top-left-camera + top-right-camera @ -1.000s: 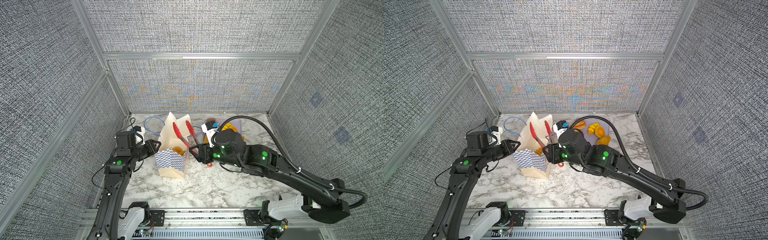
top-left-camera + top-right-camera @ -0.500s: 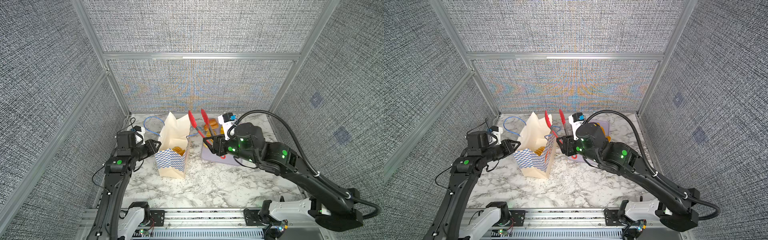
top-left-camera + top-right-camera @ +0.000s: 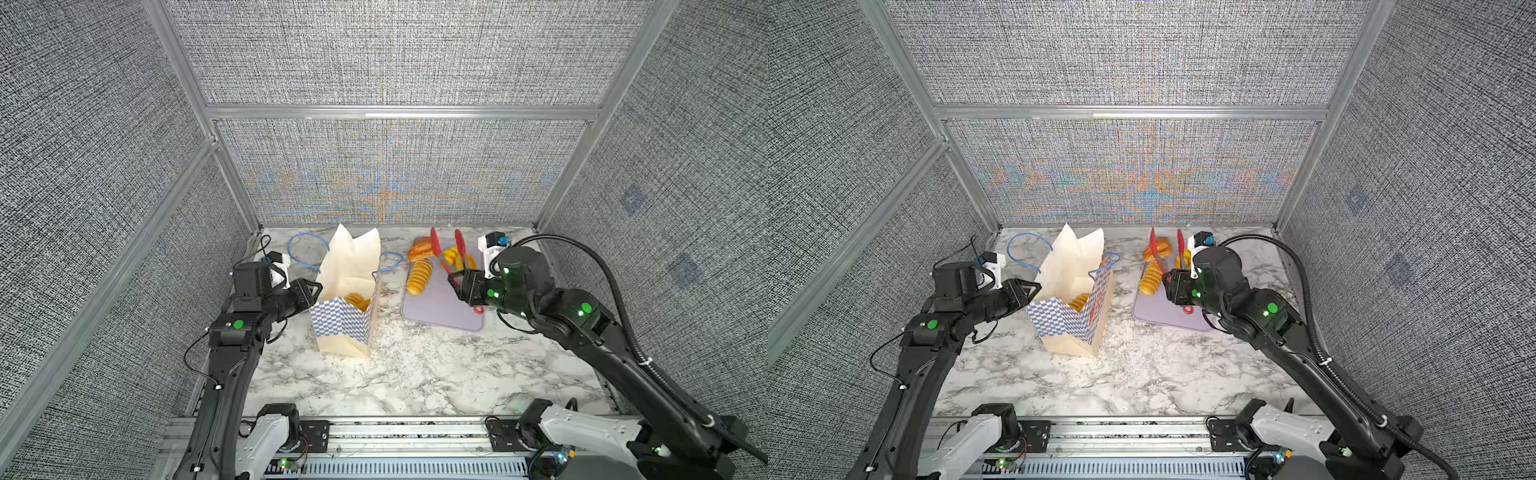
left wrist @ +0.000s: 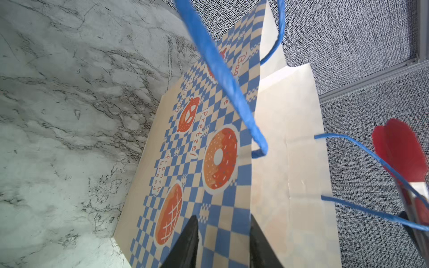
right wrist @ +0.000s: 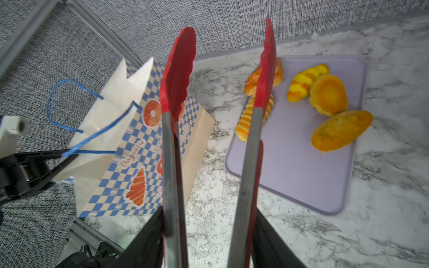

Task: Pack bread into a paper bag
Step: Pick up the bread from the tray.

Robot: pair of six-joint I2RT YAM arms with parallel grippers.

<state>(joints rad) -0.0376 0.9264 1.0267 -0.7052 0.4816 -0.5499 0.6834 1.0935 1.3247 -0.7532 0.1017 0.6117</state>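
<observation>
Holding red tongs (image 5: 173,143) clamped in your right gripper (image 5: 209,234), tips spread and empty, you face the ridged loaf (image 3: 419,276) on the lilac tray (image 3: 440,311), right of centre. It looks light and slippery: take its middle. Your left gripper (image 3: 311,286) sits at the paper bag (image 3: 343,324) rim; grip unclear.

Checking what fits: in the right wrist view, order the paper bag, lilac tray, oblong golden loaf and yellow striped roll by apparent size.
Largest: paper bag and lilac tray, about alike, so unranked.
Next: oblong golden loaf.
Smallest: yellow striped roll, though it lies farther from the camera.
</observation>
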